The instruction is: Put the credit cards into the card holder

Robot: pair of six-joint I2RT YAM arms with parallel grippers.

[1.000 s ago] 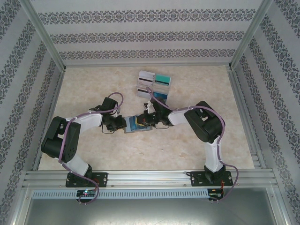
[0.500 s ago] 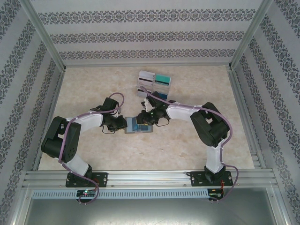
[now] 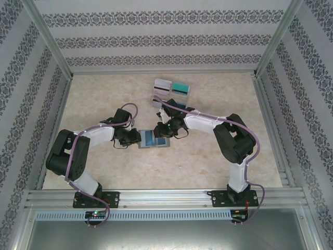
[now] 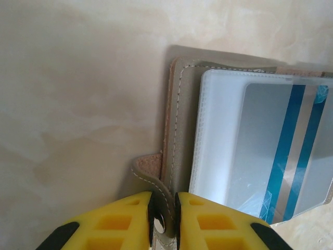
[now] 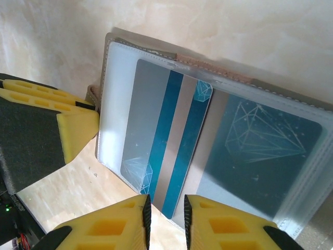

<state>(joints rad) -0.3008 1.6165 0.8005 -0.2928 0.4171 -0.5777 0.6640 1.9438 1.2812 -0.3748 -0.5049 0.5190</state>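
The card holder (image 3: 154, 139) lies open on the table, its clear sleeves up. My left gripper (image 4: 163, 208) is shut on the card holder's strap tab at the holder's left edge (image 4: 179, 130). A grey credit card with blue stripes (image 5: 166, 146) sits partly inside the left sleeve, its near end sticking out. A dark teal card (image 5: 260, 151) fills the right sleeve. My right gripper (image 5: 165, 213) hovers over the striped card's near end, jaws slightly apart and not pinching it. From above, the right gripper (image 3: 158, 131) is at the holder's far edge.
A four-part rack of cards (image 3: 170, 94) stands behind the holder, near the right arm's forearm. My left gripper's yellow finger (image 5: 78, 130) sits close by the holder's left side. Metal frame rails and patterned walls bound the table.
The right gripper's jaws have parted and let go of the striped card, which now lies in the holder. The right arm has risen a little. The left gripper has held still.
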